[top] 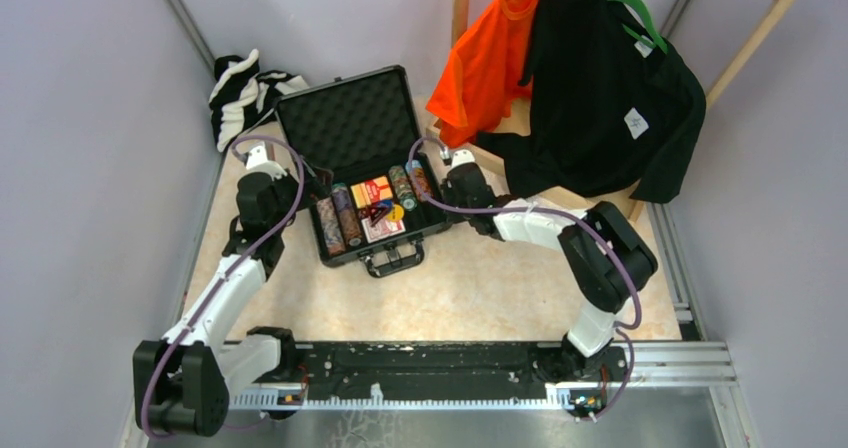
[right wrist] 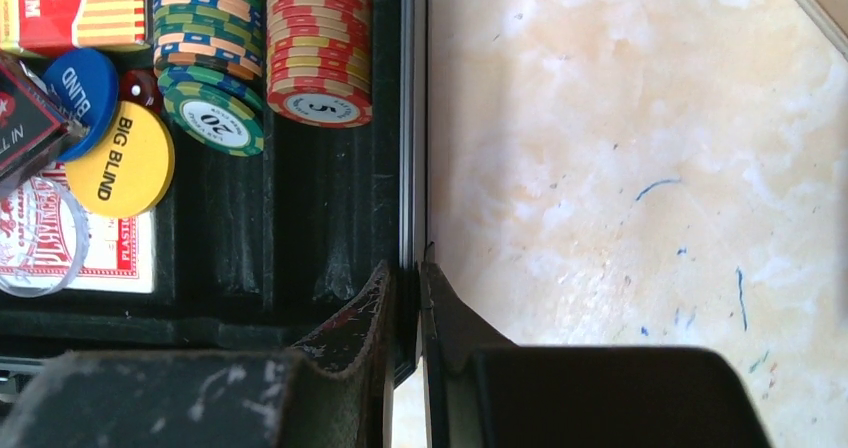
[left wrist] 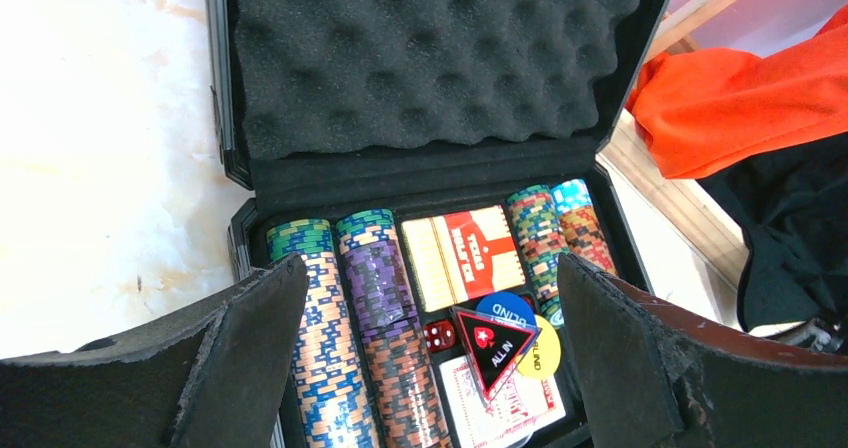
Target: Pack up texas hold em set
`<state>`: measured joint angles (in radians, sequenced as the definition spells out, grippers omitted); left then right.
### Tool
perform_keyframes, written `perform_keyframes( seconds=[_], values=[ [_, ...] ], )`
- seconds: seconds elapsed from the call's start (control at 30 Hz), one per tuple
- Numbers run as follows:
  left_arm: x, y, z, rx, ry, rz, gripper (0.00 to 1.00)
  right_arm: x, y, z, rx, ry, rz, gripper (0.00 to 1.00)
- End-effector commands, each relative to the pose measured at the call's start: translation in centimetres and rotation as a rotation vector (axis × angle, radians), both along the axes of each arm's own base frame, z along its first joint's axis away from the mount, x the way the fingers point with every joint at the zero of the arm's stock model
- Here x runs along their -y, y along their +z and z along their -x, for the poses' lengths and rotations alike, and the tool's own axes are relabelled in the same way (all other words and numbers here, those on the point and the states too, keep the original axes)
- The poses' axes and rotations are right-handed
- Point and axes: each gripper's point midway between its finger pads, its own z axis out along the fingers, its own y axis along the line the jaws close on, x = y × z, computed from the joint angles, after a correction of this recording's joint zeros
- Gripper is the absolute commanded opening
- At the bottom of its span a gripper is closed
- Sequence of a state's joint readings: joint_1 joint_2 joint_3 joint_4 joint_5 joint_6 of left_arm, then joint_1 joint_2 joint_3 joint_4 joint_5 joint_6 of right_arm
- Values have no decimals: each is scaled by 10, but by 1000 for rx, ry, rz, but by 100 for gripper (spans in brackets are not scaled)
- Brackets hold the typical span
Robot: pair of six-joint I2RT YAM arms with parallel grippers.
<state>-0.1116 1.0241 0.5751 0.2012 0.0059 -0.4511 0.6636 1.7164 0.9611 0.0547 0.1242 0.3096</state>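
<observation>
**Right fingers pinch the briefcase wall — left fingers spread wide**

The briefcase lies open on the tabletop between the two arms, its foam lid tilted back. Rows of poker chips and the red card deck sit inside. The right fingers are almost closed on its right wall. The left fingers hover over its left side, holding nothing.

My overhead cam looks down from 6 o'clock; both wrist cams sit close, sharing the open briefcase interior.
</observation>
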Motion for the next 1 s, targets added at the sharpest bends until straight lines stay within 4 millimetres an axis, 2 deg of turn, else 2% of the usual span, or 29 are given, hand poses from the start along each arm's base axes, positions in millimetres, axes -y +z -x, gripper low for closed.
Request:
perform_keyframes(
  seconds=[0.0,0.13,0.2,0.23,0.27,0.33,0.37,0.5,0.63,0.7,0.77,0.87,0.97],
  values=[
    [-4,9,-3,35,29,5,99,-24,11,45,-23,93,-14,2],
    [-8,11,-10,28,57,2,99,-31,32,57,6,119,-57,3],
    [-12,10,-16,10,91,23,99,-30,51,54,49,114,-74,4],
    [-14,8,-19,-5,112,41,99,-29,63,50,82,104,-78,8],
    [-16,9,-23,-1,122,46,99,-27,76,45,116,91,-78,17],
    [-16,16,-32,30,110,14,99,-26,100,31,182,70,-65,44],
    [-18,21,-37,53,112,-11,99,-28,113,24,210,65,-64,51],
    [-30,40,-61,120,123,-181,97,-46,153,-7,273,78,-125,55],
    [-46,40,-89,90,179,-289,91,-60,182,-41,301,83,-196,55],
    [-51,28,-104,44,185,-311,86,-64,181,-57,290,81,-211,54],
    [-55,28,-120,22,193,-322,83,-68,181,-67,286,87,-221,54],
    [-62,22,-135,-9,208,-347,80,-67,179,-75,283,83,-225,54],
    [-71,18,-146,-20,209,-375,75,-65,168,-80,263,76,-224,54]
  ],
)
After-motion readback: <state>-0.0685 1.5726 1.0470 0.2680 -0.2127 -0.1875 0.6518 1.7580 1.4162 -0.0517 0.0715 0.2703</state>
